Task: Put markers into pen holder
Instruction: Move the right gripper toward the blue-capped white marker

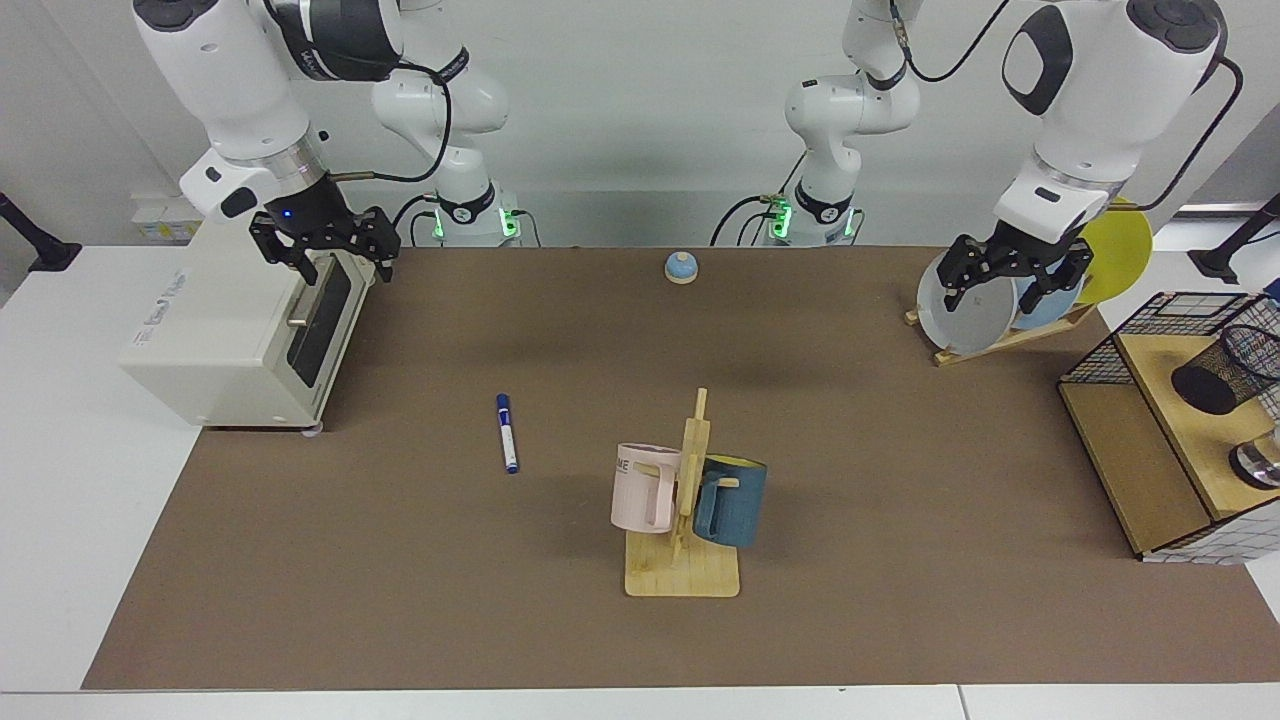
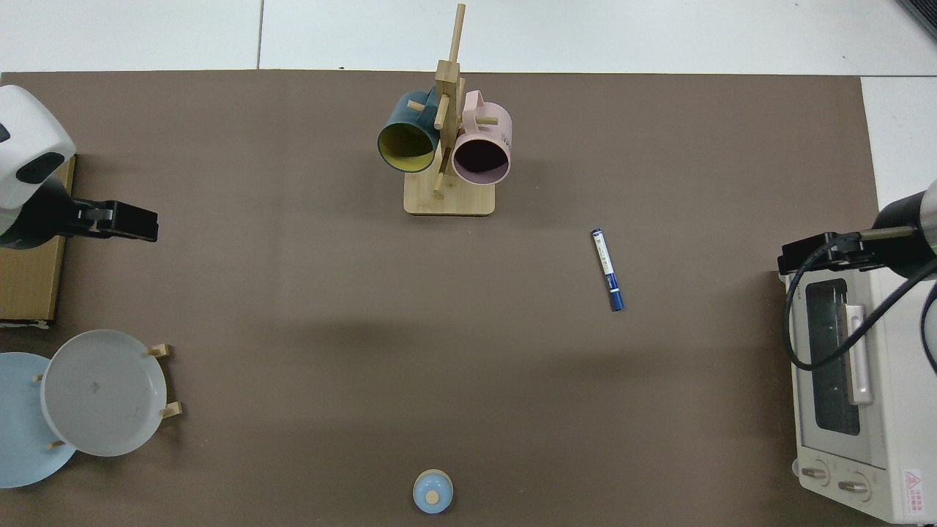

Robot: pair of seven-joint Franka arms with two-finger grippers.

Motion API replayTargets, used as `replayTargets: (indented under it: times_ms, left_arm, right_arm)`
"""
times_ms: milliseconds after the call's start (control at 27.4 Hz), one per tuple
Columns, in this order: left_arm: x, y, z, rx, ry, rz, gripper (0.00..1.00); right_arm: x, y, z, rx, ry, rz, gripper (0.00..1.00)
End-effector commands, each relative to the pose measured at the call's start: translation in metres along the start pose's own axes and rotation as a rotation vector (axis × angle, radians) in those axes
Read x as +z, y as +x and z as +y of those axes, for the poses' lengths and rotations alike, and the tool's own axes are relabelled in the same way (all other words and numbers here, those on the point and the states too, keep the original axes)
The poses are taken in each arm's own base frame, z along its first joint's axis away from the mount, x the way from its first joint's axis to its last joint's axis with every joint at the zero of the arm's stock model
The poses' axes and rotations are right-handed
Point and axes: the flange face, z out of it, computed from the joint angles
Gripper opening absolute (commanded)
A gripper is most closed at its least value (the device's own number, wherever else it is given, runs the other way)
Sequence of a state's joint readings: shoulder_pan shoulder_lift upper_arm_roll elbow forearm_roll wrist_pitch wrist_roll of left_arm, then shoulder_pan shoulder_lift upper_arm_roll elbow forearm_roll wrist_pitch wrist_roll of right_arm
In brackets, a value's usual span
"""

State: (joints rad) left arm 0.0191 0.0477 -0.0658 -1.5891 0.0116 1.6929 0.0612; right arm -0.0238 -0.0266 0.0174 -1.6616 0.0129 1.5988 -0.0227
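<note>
the right gripper (image 1: pixel 322 252) hangs over the toaster oven (image 1: pixel 235 335), jaws spread, holding nothing. the marker (image 1: pixel 507 432) lies flat on the brown mat, well apart from those jaws. the left gripper (image 1: pixel 1012 278) hangs spread and empty at the plates (image 1: pixel 965 315), with the pen holder (image 1: pixel 1228 372) standing upright on the wooden shelf nearby.

robotics lab | two Franka arms (image 1: pixel 250 90) bolted at table (image 1: pixel 900 620) | staged kitchen props, bare white walls

A plain white wall (image 1: pixel 640 100) is running behind a white table (image 1: pixel 90 480), a brown mat (image 1: pixel 640 600) is covering its middle, and soft shadows are falling across it.
</note>
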Motion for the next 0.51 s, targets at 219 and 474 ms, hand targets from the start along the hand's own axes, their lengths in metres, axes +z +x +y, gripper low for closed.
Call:
replayTargets:
  times_ms: [219, 474]
  left_arm:
    - [0.001, -0.005, 0.003, -0.01, -0.001, -0.016, 1.0]
    - [0.001, -0.006, 0.003, -0.008, -0.001, -0.019, 1.0]
  right_arm:
    - [-0.002, -0.002, -0.004, -0.035, -0.021, 0.018, 1.0]
    - [-0.001, 0.01, -0.019, -0.042, -0.011, 0.074, 1.0]
